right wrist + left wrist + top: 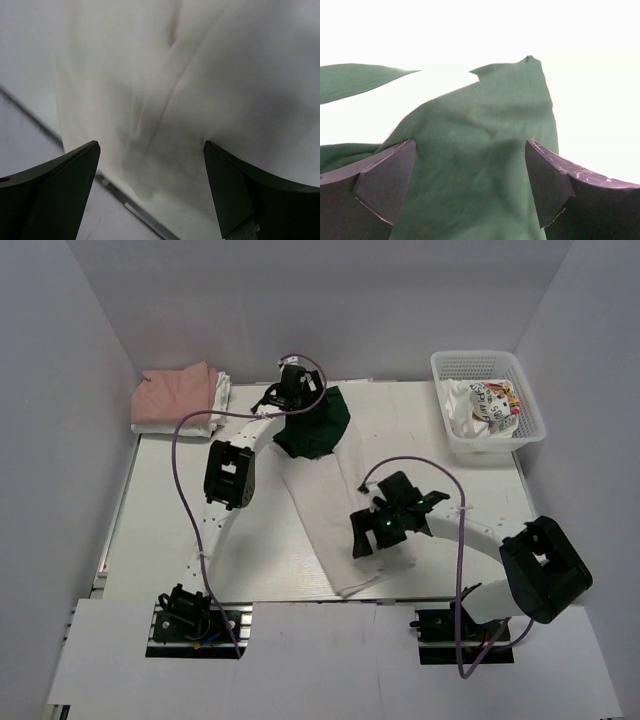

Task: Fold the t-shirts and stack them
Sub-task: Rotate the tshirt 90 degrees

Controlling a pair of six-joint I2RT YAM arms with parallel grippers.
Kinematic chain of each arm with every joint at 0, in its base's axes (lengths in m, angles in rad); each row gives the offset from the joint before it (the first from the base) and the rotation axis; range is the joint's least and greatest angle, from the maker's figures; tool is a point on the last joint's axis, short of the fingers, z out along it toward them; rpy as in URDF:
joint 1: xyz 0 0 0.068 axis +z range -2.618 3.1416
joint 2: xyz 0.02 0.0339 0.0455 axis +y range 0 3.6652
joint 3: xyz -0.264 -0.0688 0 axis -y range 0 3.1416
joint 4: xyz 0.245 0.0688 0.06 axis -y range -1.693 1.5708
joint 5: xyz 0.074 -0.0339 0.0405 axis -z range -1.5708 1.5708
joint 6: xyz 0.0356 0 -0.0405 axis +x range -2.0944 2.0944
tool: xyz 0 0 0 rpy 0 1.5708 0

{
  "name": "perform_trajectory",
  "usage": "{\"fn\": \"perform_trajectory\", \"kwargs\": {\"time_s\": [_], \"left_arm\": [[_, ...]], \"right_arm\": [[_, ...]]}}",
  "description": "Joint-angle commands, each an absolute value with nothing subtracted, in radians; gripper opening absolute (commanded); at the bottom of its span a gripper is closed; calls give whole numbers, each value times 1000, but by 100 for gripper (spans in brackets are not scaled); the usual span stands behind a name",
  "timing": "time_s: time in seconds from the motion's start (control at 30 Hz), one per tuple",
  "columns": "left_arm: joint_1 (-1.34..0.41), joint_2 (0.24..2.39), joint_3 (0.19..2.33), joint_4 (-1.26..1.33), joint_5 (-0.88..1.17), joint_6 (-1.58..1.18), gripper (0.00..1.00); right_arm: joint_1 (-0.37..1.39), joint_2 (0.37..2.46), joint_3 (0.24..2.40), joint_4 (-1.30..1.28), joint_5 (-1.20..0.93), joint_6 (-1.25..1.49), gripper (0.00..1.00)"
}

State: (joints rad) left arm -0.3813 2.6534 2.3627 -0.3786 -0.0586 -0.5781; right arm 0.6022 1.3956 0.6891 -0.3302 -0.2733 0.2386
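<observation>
Roughly centred on the desk [170, 530], the green-sleeved shirt [335, 530] lies as a long folded strip. It runs from 12 o'clock down toward 5 o'clock, with its dark green part at the 12 o'clock end and its white body at the other. The white end reaches the near edge of the desk.

The left fingers [375, 195] stand wide apart over the green end and hold nothing. In the left wrist view, rumpled green cloth fills the space below and between the two tips. Whether the tips touch the cloth I cannot tell.

The right fingers [55, 195] are also spread wide and empty. They hang over the white body toward the 5 o'clock end. In the right wrist view, creased white cloth lies beneath them, and its edge crosses the picture at 7 o'clock.

At 10 o'clock, in the far corner, the pink shirt [175, 395] sits folded on top of the white shirt [222, 392], which shows along the pile's right and near edges. This pile lies well apart from the strip.

At 2 o'clock stands a white basket [495, 446] with a crumpled printed cloth [490, 405] inside it.
</observation>
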Motion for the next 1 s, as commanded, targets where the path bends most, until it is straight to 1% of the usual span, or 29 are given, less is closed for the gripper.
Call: {"fn": "perform_trajectory", "kwargs": {"time_s": [0.0, 0.03, 0.07, 0.13, 0.17, 0.23, 0.33, 0.37, 0.4, 0.53, 0.6, 0.63, 0.67, 0.7, 0.73, 0.77, 0.8, 0.83, 0.9, 0.93, 0.97], "left_arm": [[-414, 2785, 2448, -75, 97, -647, 100], [-423, 2897, 2510, -19, 97, -713, 100], [-423, 2937, 2567, 17, 97, -771, 100], [-423, 2968, 2539, 153, 118, -889, 100], [-423, 2968, 2505, 173, 104, -900, 100], [-423, 2981, 2505, 186, 68, -900, 100], [-423, 2993, 2482, 238, 77, -900, 100], [-423, 3002, 2491, 250, 77, -910, 100], [-423, 3002, 2491, 261, 63, -910, 100], [-423, 2982, 2559, 299, 41, -907, 100], [-423, 2878, 2536, 299, 99, -856, 100], [-423, 2762, 2514, 290, 177, -804, 100], [-423, 2761, 2482, 290, 225, -804, 100], [-423, 2617, 2441, 281, 270, -755, 100], [-423, 2535, 2357, 262, 300, -726, 100], [-436, 2460, 2323, 229, 319, -694, 100], [-436, 2383, 2295, 101, 302, -627, 100], [-449, 2250, 2283, 7, 264, -608, 100], [-462, 2128, 2229, -180, 241, -515, 100], [-472, 2064, 2186, -222, 230, -502, 100], [-482, 1925, 2124, -244, 230, -486, 100]], "right_arm": [[725, 1405, 684, -483, -520, 143, 90], [745, 1411, 693, -511, -520, 118, 90], [777, 1416, 713, -526, -525, 79, 90], [791, 1427, 733, -526, -564, 55, 90], [802, 1430, 739, -523, -571, 49, 90], [822, 1430, 759, -520, -574, 23, 90], [838, 1431, 781, -483, -551, 8, 90], [839, 1427, 785, -479, -534, 11, 90], [841, 1417, 804, -474, -462, 15, 90], [841, 1312, 816, -413, -324, 60, 90], [836, 1283, 818, -384, -247, 98, 90], [835, 1240, 816, -364, -203, 154, 90], [833, 1229, 815, -359, -165, 178, 90], [834, 1200, 807, -354, -154, 196, 90], [831, 1178, 787, -348, -96, 283, 90], [827, 1152, 776, -344, -72, 317, 90], [830, 1140, 764, -348, -40, 377, 90], [825, 1125, 734, -359, 31, 405, 90], [822, 1053, 686, -364, 92, 477, 90], [818, 1039, 655, -364, 118, 495, 90], [816, 998, 629, -370, 130, 547, 90]]}}
